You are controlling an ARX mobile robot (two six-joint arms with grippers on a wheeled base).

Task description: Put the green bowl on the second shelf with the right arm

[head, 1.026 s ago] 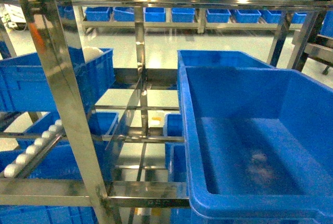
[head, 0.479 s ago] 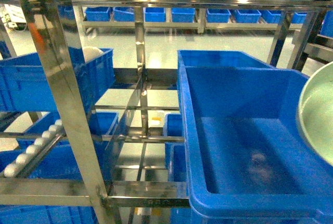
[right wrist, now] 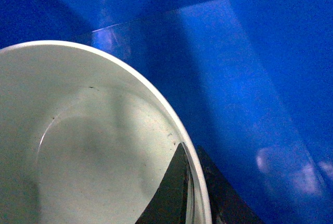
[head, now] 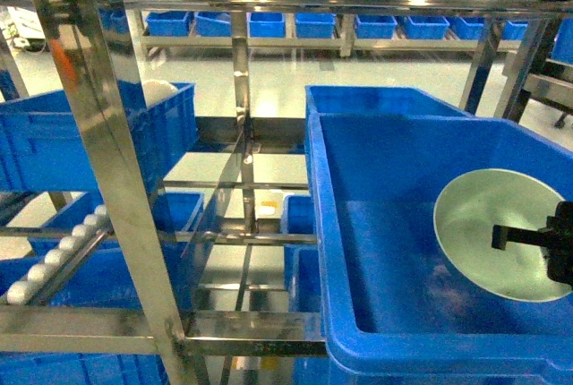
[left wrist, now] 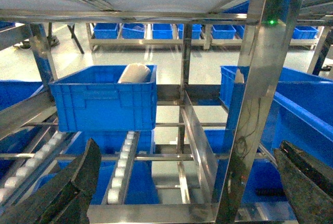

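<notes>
The pale mint-green bowl point(head: 492, 224) hangs tilted inside the large blue bin point(head: 394, 161) at the right of the head view, its light inside facing me. My right gripper point(head: 537, 242) is shut on its right rim, one black finger inside and one outside. Seen from the right wrist, the green bowl point(right wrist: 88, 151) fills the left, and the right gripper point(right wrist: 193, 182) pinches the white rim between two dark fingers. In the left wrist view, the left gripper point(left wrist: 184, 182) stands wide open before the steel rack, holding nothing.
A steel shelf rack point(head: 116, 179) with upright posts stands left of the big bin. A smaller blue bin point(left wrist: 104, 99) holding a white object sits on a shelf, with a roller track point(left wrist: 122, 166) below it. Rows of blue bins point(head: 313, 25) line the far rack.
The bowl came into view from the right edge and moved left and down into the blue bin, carried by my right gripper. One second ago neither was visible.
</notes>
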